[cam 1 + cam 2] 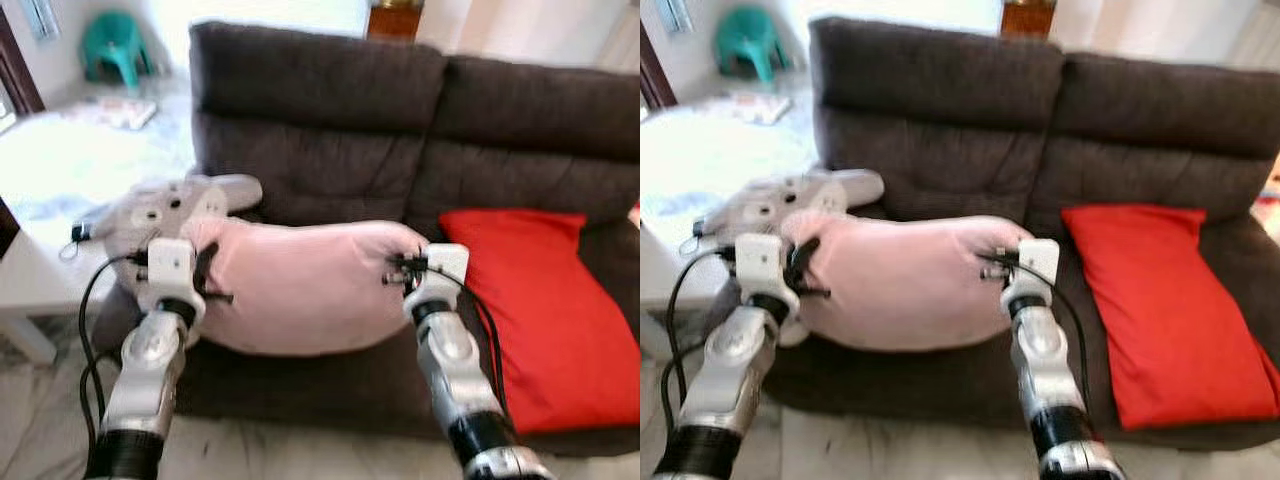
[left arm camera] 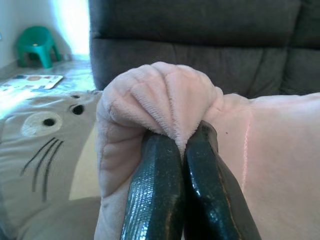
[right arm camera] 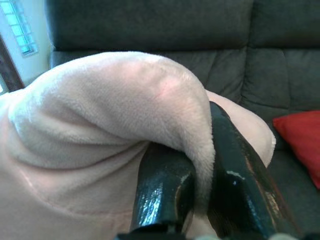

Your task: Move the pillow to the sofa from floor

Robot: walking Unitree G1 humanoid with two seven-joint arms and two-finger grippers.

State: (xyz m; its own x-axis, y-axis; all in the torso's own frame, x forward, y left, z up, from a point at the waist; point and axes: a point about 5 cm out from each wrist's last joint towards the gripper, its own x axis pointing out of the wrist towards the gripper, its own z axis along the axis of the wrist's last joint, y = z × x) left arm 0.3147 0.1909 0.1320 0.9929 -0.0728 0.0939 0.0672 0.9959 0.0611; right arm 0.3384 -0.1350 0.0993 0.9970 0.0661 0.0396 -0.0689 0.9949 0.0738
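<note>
We carry the soft pale-pink plush pillow (image 1: 300, 285) stretched between both arms, so it hangs level over the seat of the dark brown fabric sofa (image 1: 330, 100). The left pincer (image 1: 208, 272) and right pincer (image 1: 400, 270) each pinch one corner. The wrist views show the fabric folds clenched between the fingers (image 2: 155, 195); the head views show the red cushion (image 1: 540, 300) alongside.

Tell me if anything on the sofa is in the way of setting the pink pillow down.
Partly. The grey plush cushion fills the seat's left end and the red pillow the right. The pink pillow, pinched by the left gripper and right gripper, hangs over the gap between them.
</note>
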